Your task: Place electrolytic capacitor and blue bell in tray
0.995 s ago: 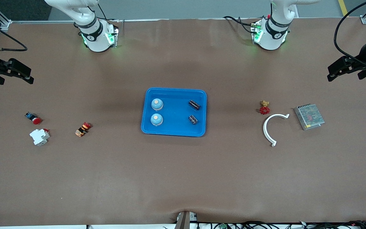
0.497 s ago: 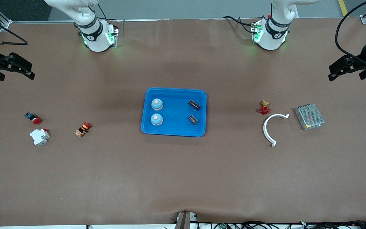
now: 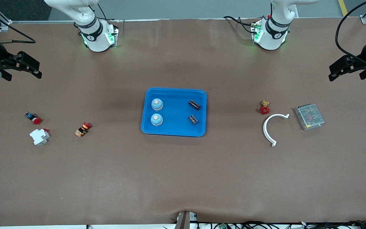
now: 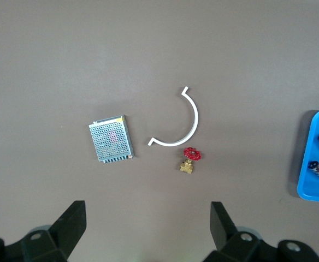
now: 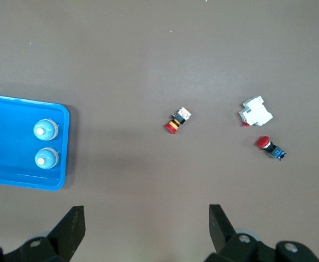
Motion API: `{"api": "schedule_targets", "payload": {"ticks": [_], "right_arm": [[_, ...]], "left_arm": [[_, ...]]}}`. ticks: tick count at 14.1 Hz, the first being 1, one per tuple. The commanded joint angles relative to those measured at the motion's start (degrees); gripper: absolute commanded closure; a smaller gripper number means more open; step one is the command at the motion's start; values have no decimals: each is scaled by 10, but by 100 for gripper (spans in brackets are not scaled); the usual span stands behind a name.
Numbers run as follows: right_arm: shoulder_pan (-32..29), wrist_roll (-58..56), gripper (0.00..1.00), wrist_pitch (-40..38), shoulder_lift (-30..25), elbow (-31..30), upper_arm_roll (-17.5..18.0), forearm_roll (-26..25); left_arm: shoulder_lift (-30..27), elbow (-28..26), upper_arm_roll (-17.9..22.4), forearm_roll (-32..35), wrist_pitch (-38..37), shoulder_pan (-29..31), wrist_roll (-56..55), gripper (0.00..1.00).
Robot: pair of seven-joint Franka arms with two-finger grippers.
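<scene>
The right pincer [image 3: 30,68] hangs in the air over the bare brown surface [image 3: 183,178] at the right arm's end, its black fingers [image 5: 72,226] spread wide and holding nothing; this arm waits. Nearer to the front camera at that end lie a small red push button with a blue base [image 3: 33,118], a white boxy plastic breaker [image 3: 39,136] just beside it, and a small red, black and orange switch [image 3: 83,128] a little toward the middle. In the middle of the surface sits the shallow bright-blue plastic tray with rounded corners and a raised rim [image 3: 174,132]. In it, on the side toward the right arm, stand two light-blue dome-shaped bells with pale buttons on top [image 3: 157,104] [image 3: 156,119], one nearer to the front camera than the other; on the side toward the left arm lie two dark cylindrical electrolytic capacitors [image 3: 194,105] [image 3: 193,119], apart from each other and from the bells. Toward the left arm's end lie a small brass valve with a red handwheel [image 3: 264,107], a white curved plastic half-ring [image 3: 272,128] just beside it, and a grey perforated metal box [image 3: 309,116] near that. The left pincer [image 3: 337,70] hangs over the bare surface at the left arm's end, its fingers [image 4: 222,224] likewise spread wide and empty
</scene>
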Motion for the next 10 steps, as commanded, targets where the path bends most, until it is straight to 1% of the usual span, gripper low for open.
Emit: {"api": "schedule_targets", "payload": {"ticks": [1,4,7,10], "right_arm": [[4,2,0,-9,-4,6,-2,3],[4,9,0,-3,-3,6,-3,3],[4,24,0,2,-2,6,-3,4],[4,24,0,3,-2,5,-3,3]], "left_arm": [[5,10,5,-7,-1,-1,18,0],[5,9,5,-10,-4,-2,20,0],[4,6,5,-12,-6,-1,46,0],[3,5,5,-13,-6,-1,40,0]]}}
